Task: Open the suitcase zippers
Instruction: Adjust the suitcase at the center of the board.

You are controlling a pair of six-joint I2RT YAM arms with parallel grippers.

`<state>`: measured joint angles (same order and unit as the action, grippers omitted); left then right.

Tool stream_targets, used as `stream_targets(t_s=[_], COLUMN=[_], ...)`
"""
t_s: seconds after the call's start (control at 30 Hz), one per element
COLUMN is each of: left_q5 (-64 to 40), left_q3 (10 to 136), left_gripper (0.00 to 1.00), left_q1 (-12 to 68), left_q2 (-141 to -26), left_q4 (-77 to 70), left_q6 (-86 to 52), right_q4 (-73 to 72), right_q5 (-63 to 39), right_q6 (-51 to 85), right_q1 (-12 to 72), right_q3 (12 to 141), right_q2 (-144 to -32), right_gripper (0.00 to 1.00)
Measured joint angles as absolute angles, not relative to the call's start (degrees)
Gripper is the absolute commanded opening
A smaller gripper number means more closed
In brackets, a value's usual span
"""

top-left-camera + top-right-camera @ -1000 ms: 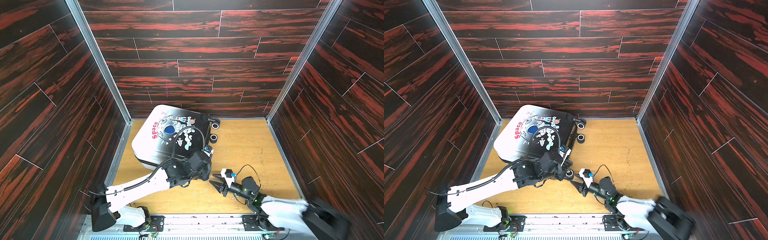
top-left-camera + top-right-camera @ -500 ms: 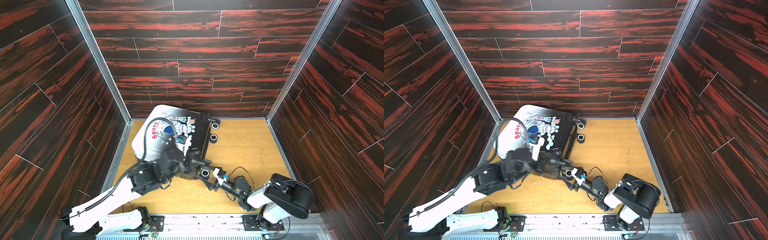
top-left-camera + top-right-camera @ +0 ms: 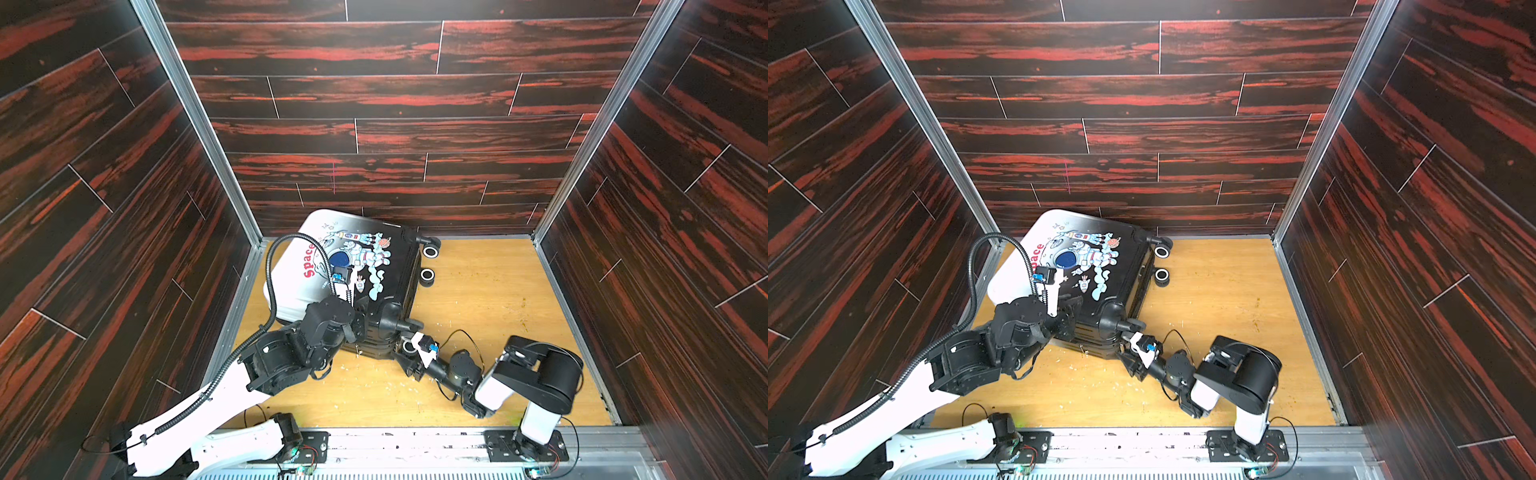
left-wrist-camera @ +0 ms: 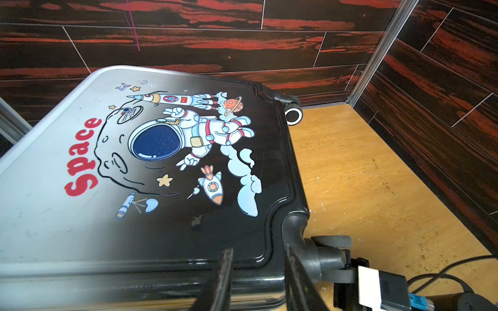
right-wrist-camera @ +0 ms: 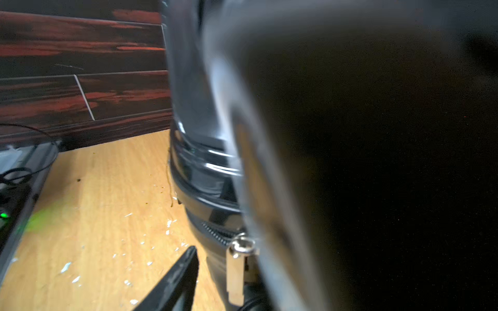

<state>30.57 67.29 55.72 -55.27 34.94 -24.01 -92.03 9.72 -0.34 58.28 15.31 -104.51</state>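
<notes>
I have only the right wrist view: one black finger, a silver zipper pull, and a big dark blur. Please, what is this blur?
Observer: In a top view the right gripper sits right beside a corner wheel of the suitcase; the blur is probably that wheel's mount.
Operator: Is the case open?
Observer: No. It lies flat, astronaut picture upward, and looks shut.
Operator: Where is the left arm?
Observer: The left gripper hovers at the near edge beside that corner, jaws apart, holding nothing.
</notes>
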Motion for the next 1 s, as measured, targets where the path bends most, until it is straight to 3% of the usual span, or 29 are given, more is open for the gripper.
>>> stream_targets(t_s=[0.47, 0.7, 1.0], left_q5=[32.6, 32.6, 32.2], left_q3=[65.3, 63.7, 62.7], left_gripper=[0.35, 0.35, 0.35], left_q1=[55.1, 55.0, 54.9], left_q2=[-51.2, -50.5, -50.5], left_q4=[35.1, 35.1, 35.0], left_q6=[-24.1, -24.6, -25.8], right_q4=[-95.2, -95.0, -93.4], right_q5=[10.5, 8.6, 9.6], right_q6=[3.2, 3.4, 2.0], right_q1=[58.6, 59.1, 59.0], right_q3=[16.4, 16.8, 17.0], right_q2=[-109.5, -110.0, -109.0], right_gripper=[0.32, 0.0, 0.0])
